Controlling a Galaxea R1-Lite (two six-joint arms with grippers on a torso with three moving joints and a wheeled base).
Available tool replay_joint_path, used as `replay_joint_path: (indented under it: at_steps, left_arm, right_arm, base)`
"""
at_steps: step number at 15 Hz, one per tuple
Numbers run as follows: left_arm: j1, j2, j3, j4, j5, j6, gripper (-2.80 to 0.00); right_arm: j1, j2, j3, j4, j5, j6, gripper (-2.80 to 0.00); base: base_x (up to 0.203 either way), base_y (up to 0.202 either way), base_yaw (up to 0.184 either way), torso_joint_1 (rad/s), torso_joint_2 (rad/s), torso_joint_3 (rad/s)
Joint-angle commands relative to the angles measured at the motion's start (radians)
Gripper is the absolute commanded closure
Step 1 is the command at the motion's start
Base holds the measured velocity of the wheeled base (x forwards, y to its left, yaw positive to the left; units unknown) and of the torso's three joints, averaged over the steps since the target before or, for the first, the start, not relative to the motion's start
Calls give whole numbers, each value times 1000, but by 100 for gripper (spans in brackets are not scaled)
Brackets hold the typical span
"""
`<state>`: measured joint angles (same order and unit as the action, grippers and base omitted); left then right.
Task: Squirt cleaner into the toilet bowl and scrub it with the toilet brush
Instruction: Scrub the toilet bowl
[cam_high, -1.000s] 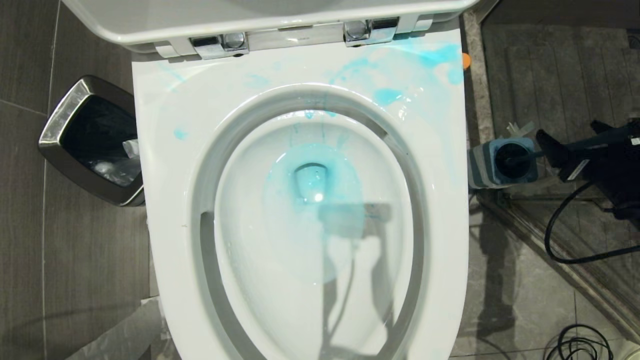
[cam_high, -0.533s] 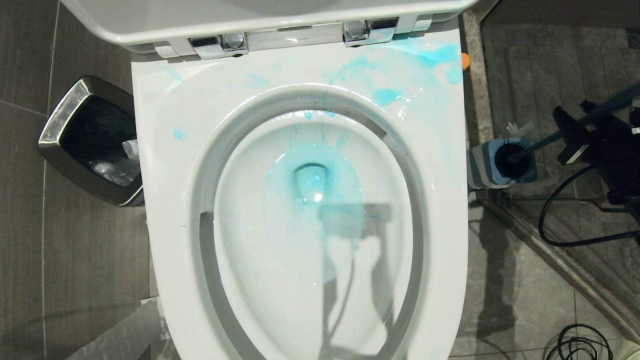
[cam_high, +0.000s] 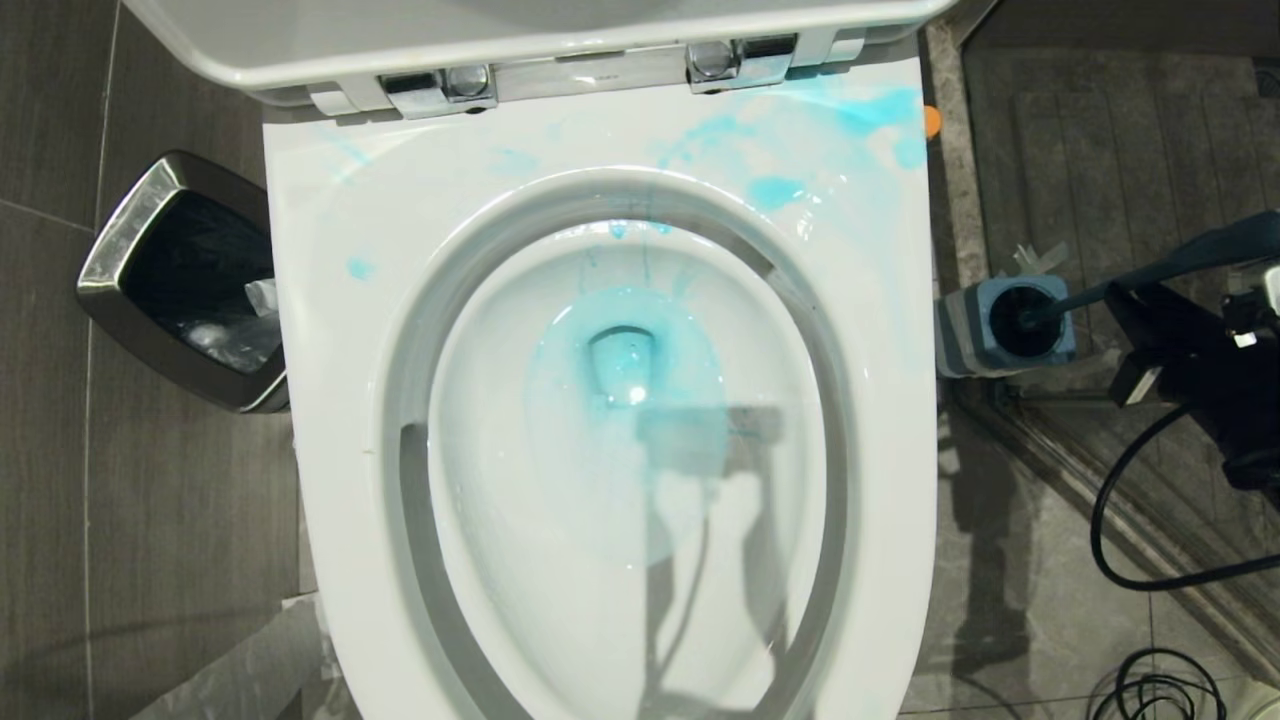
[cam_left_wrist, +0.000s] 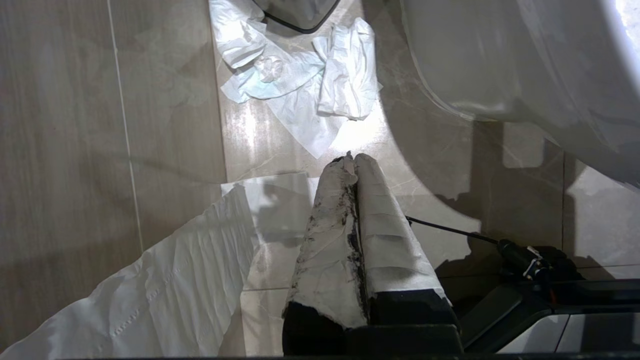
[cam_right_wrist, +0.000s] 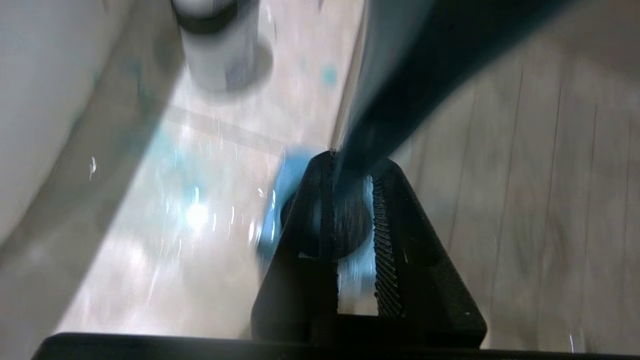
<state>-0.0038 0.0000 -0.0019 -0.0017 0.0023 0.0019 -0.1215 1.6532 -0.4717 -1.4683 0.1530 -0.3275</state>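
The white toilet bowl (cam_high: 330, 330) fills the head view, with turquoise cleaner pooled in its water (cam_high: 625, 350) and smeared on the back rim. Only the cleaner's orange cap (cam_high: 932, 121) peeks out behind the rim's right corner. The dark blue-grey toilet brush (cam_high: 1185, 258) stands slanted with its head in the blue holder (cam_high: 985, 345) right of the bowl. My right gripper (cam_high: 1125, 295) is shut on its handle just above the holder. In the right wrist view the handle (cam_right_wrist: 405, 75) runs between the right gripper's (cam_right_wrist: 350, 165) tips. My left gripper (cam_left_wrist: 354, 160), wrapped in white tape, is shut and empty, low over the floor.
A steel-rimmed bin (cam_high: 185, 280) stands left of the bowl. Black cables (cam_high: 1160, 570) loop on the floor at the right beside a raised sill (cam_high: 1100, 470). A blurred white bottle (cam_right_wrist: 217, 50) stands beyond the holder. Crumpled tissue (cam_left_wrist: 305, 75) lies by the toilet base.
My right gripper has closed on the brush handle. It is still near the holder, and the handle now slants up to the right. The left arm stayed still.
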Motion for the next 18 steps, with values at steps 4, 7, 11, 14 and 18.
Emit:
replay_joint_path:
  at_steps: [4, 7, 11, 14, 18]
  left_arm:
    - [1, 2, 0, 0, 1, 0, 0]
    - [-1, 2, -1, 0, 1, 0, 0]
    - [1, 2, 0, 0, 1, 0, 0]
    - [0, 2, -1, 0, 1, 0, 0]
    - [-1, 2, 0, 0, 1, 0, 0]
  right_arm:
    - [19, -151, 139, -14, -142, 11, 0]
    - [21, -231, 145, -1, -83, 17, 0]
    - [21, -232, 168, 46, -83, 44, 0]
    - [-13, -199, 225, 139, -85, 57, 0]
    - [-24, -127, 191, 144, -98, 138, -280]
  base:
    - [0, 0, 0, 0, 0, 0]
    - [0, 0, 0, 0, 0, 0]
    - [0, 0, 0, 0, 0, 0]
    - [0, 0, 0, 0, 0, 0]
    - [0, 0, 0, 0, 0, 0]
